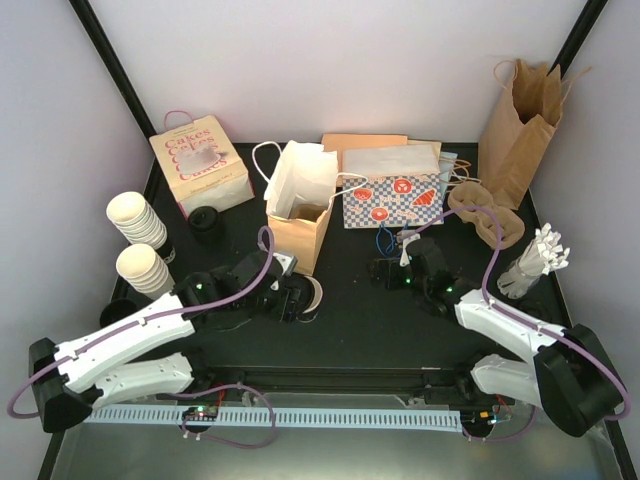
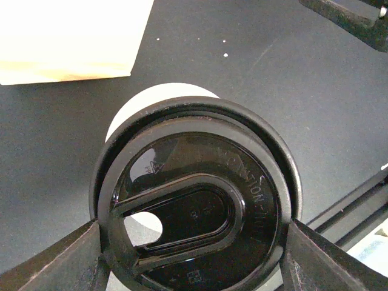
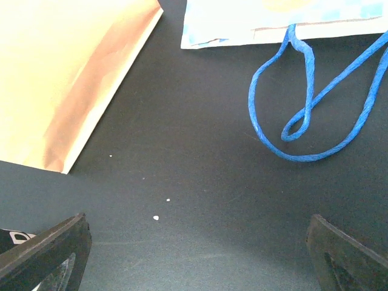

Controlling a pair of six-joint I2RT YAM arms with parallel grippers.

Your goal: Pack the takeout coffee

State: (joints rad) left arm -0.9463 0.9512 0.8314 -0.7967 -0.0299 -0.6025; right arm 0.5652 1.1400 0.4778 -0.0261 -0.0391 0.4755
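The takeout coffee (image 2: pixel 195 200) is a cream-white cup whose black lid faces the left wrist camera. My left gripper (image 2: pixel 194 254) is shut on it, with one finger pressed against each side of the lid's rim. In the top view the takeout coffee (image 1: pixel 313 293) is upright in my left gripper (image 1: pixel 297 298), just in front of the open brown paper bag (image 1: pixel 300 215). My right gripper (image 1: pixel 385 272) stands open over bare black table (image 3: pixel 200 200), nothing between its fingers (image 3: pixel 54 248).
A patterned bag (image 1: pixel 390 195) with blue handles (image 3: pixel 303 103) stands behind my right gripper. A "Cakes" box (image 1: pixel 200 165), stacked lidless cups (image 1: pixel 137 222), loose black lids (image 1: pixel 207 222), a tall brown bag (image 1: pixel 520 120), a cardboard carrier (image 1: pixel 485 212) and white cutlery (image 1: pixel 535 262) ring the table.
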